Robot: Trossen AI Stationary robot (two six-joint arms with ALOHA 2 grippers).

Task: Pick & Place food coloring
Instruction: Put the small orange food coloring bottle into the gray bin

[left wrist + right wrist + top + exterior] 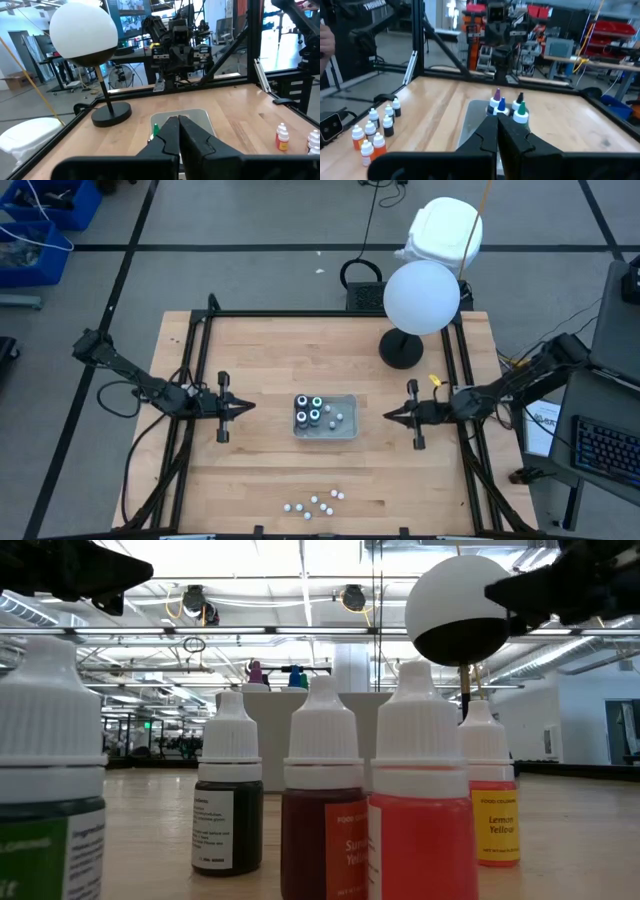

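The clear tray sits mid-table. In its left half stand the food coloring bottles, four tiny dark ones with whitish shoulders and colored caps. The right wrist view shows them with purple, blue, black and green caps, upright on the tray floor. My left gripper hovers left of the tray, shut, pointing at it. My right gripper hovers right of the tray, also shut and pointing at it. Neither touches anything.
Several white-capped dropper bottles stand near the table's near edge, filling the low view. A lamp with a white globe and a black base stands far right of the tray. A black frame rings the table.
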